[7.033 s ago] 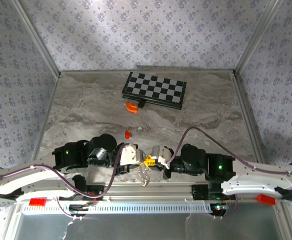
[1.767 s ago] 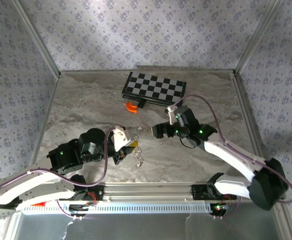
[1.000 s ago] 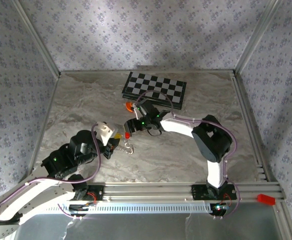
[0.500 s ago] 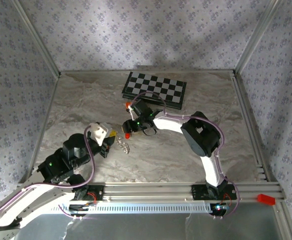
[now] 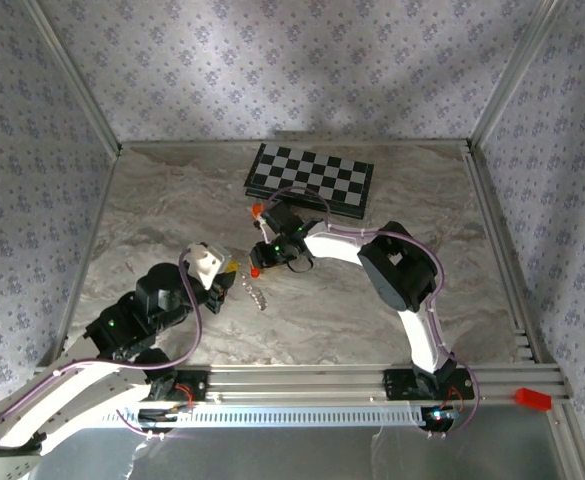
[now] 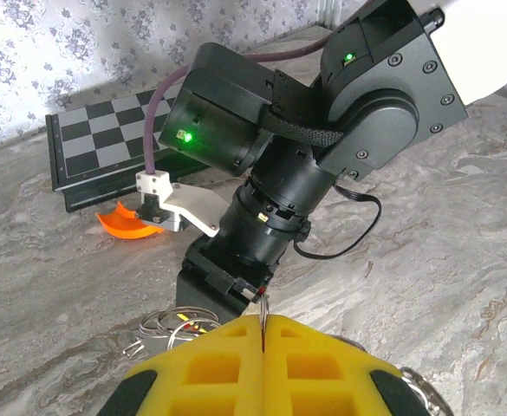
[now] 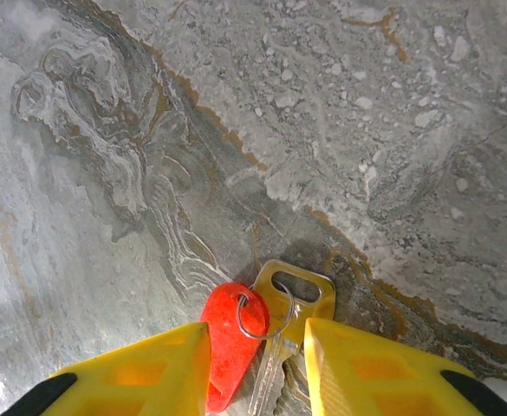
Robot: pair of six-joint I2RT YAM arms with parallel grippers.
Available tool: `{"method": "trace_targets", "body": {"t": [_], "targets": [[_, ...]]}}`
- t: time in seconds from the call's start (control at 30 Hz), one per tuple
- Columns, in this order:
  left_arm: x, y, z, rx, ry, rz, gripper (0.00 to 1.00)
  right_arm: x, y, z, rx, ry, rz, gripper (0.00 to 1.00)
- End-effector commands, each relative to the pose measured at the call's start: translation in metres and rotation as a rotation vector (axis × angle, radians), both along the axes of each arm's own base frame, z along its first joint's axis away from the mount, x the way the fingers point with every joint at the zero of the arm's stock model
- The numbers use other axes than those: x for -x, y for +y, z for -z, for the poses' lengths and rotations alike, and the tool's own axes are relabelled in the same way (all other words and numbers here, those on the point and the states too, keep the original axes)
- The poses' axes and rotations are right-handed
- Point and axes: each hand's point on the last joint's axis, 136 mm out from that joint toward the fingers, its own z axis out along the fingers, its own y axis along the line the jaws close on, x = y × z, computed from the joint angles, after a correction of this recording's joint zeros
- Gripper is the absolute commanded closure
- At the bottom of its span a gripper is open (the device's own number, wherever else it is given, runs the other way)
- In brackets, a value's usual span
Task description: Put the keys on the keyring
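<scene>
Keyring, thin and silver, is pinched in the tightly closed left gripper, with a chain of silver rings hanging from it. The red-headed key lies flat on the marble table between the partly open jaws of the right gripper, not pinched.

Grey marble tabletop. On it: chessboard flat at the back, orange curved piece just beside the board's near-left corner. Further in front of the board, red-headed key overlapping a brass-coloured key, small ring through both. Beyond those, keyring with a chain of silver rings; contact with the tabletop unclear.
</scene>
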Motion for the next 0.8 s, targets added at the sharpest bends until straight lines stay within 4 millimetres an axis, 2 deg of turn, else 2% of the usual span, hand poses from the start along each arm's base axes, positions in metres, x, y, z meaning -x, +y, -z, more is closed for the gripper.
{"method": "trace_targets", "body": {"t": [0.0,0.4,0.77], "targets": [[-0.002,-0.003,-0.019,0.057,-0.042,0.009,1.00,-0.001,0.005,0.000,-0.004,0.030,-0.005,0.67],[0.000,-0.007,-0.016,0.066,-0.031,0.025,1.00,-0.004,0.001,0.010,0.028,0.045,0.015,0.73],[0.000,-0.008,-0.016,0.076,-0.037,0.029,1.00,0.002,-0.013,0.014,0.075,0.050,0.022,0.72]]}}
